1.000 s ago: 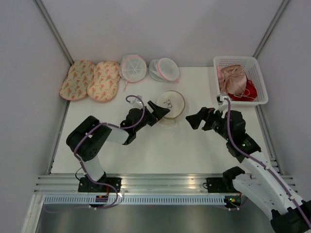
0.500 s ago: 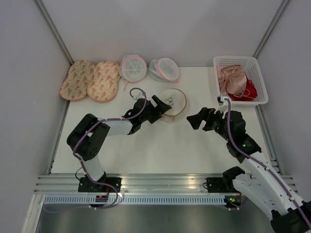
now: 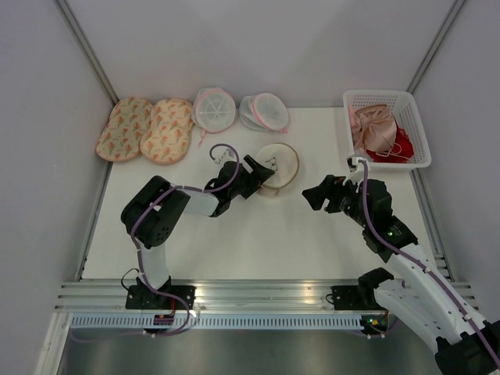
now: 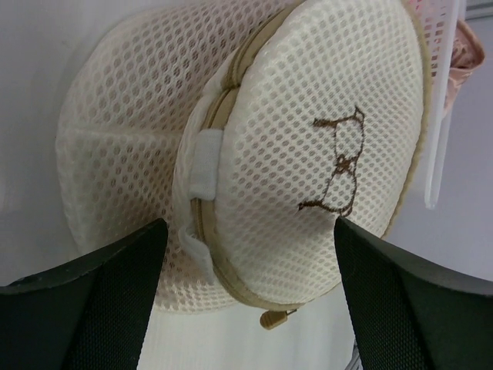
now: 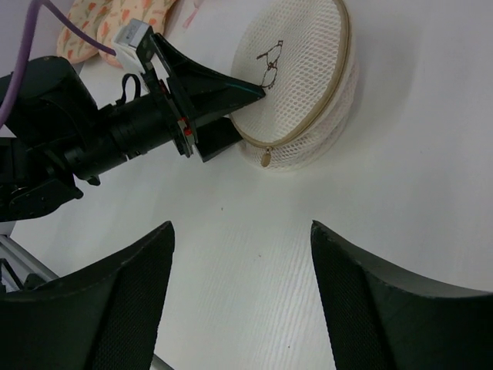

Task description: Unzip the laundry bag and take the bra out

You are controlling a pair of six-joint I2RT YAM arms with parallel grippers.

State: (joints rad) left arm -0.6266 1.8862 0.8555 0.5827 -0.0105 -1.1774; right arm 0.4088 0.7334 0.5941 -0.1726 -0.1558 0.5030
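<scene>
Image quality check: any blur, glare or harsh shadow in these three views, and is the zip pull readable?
Top view: even soft light, no glare, faint shadows only; the laundry bag is small but sharp. Left wrist view: mesh crisp, zip pull clear, basket behind it soft and pale. Right wrist view: sharp throughout, no glare.

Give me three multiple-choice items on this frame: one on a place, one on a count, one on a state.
1. Where is the white basket? A the table's far right corner; B near left corner; C centre.
2. How many peach floral bags? A one; B two; C four.
3. The left gripper's jaws are: A shut on the basket; B open astride the laundry bag; C shut and empty.
Key: A, it sits far right at the back; B, two lie side by side; B, the wrist view shows one jaw on either side.
</scene>
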